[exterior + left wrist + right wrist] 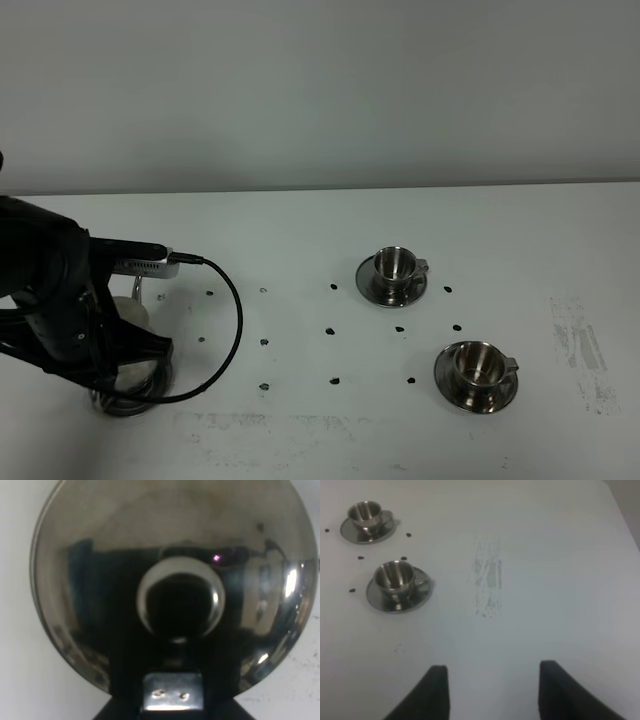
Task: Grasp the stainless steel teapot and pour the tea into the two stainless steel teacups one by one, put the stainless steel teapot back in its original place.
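The left gripper [171, 714] is seen by its wrist camera right above the shiny round steel teapot [95, 575]. Only the dark tips of its fingers [107, 714] are shown, at the edge of the picture. A small steel block with two rivets [172, 694] is seen between them. The block is pinched by the fingers. The right gripper [493, 666] is held open above the white table [545, 580]. A wide gap is left between its two black fingers [437, 690], and nothing is held in it.

The teapot is stood upright, with its domed lid and round knob [180, 597] turned up towards the camera. Its spout is hidden, so the way it points cannot be told. In the high view the teapot [130, 312] is found at the near left of the table, mostly covered by the black left arm [50, 290]. The rim of a round steel saucer [135, 405] is seen under it. The lid is as bright as a mirror, and dark shapes are reflected in it.

A small shiny steel cup at the back [395, 263] and another at the front [478, 363] are placed on the right, well apart from the teapot. Each is set on its own little steel saucer [372, 287], with its side handle turned to the right in the high view. Small black dots [332, 329] are scattered on the table between.
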You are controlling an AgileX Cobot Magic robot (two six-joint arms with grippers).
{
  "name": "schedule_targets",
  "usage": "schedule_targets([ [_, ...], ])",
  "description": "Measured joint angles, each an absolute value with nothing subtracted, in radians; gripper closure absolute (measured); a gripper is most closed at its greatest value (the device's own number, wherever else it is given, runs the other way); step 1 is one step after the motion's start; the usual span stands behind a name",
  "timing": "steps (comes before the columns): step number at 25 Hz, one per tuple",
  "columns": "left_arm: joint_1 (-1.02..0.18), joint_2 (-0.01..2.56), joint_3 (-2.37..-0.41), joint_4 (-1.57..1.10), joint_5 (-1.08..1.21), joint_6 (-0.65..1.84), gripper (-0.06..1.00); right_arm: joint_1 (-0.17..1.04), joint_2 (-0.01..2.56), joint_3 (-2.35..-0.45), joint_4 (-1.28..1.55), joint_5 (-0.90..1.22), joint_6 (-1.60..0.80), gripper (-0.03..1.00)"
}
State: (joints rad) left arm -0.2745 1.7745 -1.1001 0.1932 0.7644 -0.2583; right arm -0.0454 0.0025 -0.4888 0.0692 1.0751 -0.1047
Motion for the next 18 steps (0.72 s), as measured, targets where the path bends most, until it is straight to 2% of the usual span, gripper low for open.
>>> schedule_targets([
  [5, -0.277, 1.749, -1.176, 0.177, 0.821, -0.192, 0.69, -0.045, 0.002, -0.489, 0.069, 1.075, -0.105, 0.54],
  [18, -0.277, 1.748, -1.279, 0.069, 0.906, 0.270, 0.69, -0.045, 0.002, -0.489, 0.069, 1.075, -0.105, 0.54],
])
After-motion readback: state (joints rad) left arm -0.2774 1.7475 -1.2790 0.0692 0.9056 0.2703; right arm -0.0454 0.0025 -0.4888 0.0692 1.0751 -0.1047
